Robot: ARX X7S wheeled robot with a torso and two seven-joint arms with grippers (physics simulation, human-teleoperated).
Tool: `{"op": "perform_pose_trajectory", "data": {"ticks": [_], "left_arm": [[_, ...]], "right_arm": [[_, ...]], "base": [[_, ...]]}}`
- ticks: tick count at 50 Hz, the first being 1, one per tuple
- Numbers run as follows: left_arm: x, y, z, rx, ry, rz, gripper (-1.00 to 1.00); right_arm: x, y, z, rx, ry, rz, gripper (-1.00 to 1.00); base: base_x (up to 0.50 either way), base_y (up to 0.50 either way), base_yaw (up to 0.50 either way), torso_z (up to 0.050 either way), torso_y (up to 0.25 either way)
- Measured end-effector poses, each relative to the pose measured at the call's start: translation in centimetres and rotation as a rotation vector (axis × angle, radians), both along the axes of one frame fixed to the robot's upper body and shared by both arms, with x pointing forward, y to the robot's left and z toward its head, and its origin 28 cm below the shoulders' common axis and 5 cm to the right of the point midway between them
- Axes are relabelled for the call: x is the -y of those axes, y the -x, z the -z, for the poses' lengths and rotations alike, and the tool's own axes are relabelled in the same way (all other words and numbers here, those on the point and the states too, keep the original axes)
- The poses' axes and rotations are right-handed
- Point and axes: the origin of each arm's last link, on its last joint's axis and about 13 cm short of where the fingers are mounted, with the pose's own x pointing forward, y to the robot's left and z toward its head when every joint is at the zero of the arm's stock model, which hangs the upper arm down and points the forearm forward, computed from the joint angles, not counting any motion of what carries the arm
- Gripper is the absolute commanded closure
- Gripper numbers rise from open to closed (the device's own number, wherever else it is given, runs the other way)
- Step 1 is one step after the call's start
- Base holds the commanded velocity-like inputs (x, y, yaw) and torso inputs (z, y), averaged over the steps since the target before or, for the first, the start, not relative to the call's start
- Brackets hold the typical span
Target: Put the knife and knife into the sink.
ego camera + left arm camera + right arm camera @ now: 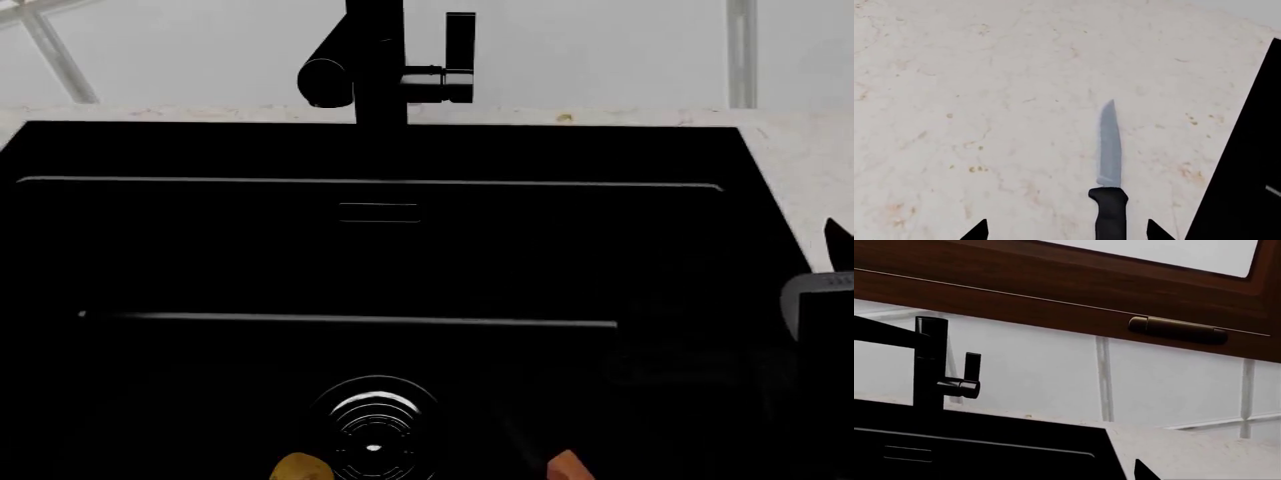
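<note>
A knife (1109, 150) with a pale grey blade and a black handle lies flat on the marble counter (987, 100). My left gripper (1067, 232) is open just above it. Its handle lies between the two fingertips (978, 231), closer to one of them, and nothing is gripped. The sink (400, 260) fills the head view, with its ringed drain (374, 420) near the front. By the drain an orange-brown knife handle (567, 465) shows inside the basin; its blade is lost against the black. My right gripper (1074, 475) hovers at the sink's right side, open and holding nothing, with only one fingertip (1144, 472) visible.
The black tap (387, 70) stands behind the sink. A small yellow lump (300, 468) lies beside the drain. The sink's black edge (1247, 170) runs close to the grey-bladed knife. A dark wooden cabinet with a handle (1177, 330) hangs over the tiled wall. Part of the right arm (817, 298) shows over the sink's right rim.
</note>
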Motion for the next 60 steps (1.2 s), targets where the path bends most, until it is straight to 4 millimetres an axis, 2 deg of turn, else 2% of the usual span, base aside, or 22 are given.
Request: {"op": "perform_pose_trajectory", "data": {"ticks": [44, 54, 55, 60], "left_arm": [[0.3, -2.0, 3.4, -0.165, -0.026, 0.063, -1.0], [0.3, -2.1, 3.4, -0.172, -0.038, 0.071, -1.0], [0.3, -2.1, 3.4, -0.172, -0.039, 0.072, 1.0], [0.3, -2.1, 3.6, -0.192, -0.058, 0.079, 1.0]], "right_arm": [[0.1, 0.1, 0.5, -0.009, -0.015, -0.001, -1.0], [0.1, 0.1, 0.5, -0.01, -0.021, 0.0, -1.0], [0.1, 0.1, 0.6, -0.01, -0.021, 0.001, -1.0], [0.2, 0.1, 0.6, -0.01, -0.024, 0.002, -1.0]], "base": [[0.0, 0.0, 0.0, 0.0, 0.0], [0.0, 0.0, 0.0, 0.0, 0.0], [0.0, 0.0, 0.0, 0.0, 0.0], [0.0, 0.0, 0.0, 0.0, 0.0]]}}
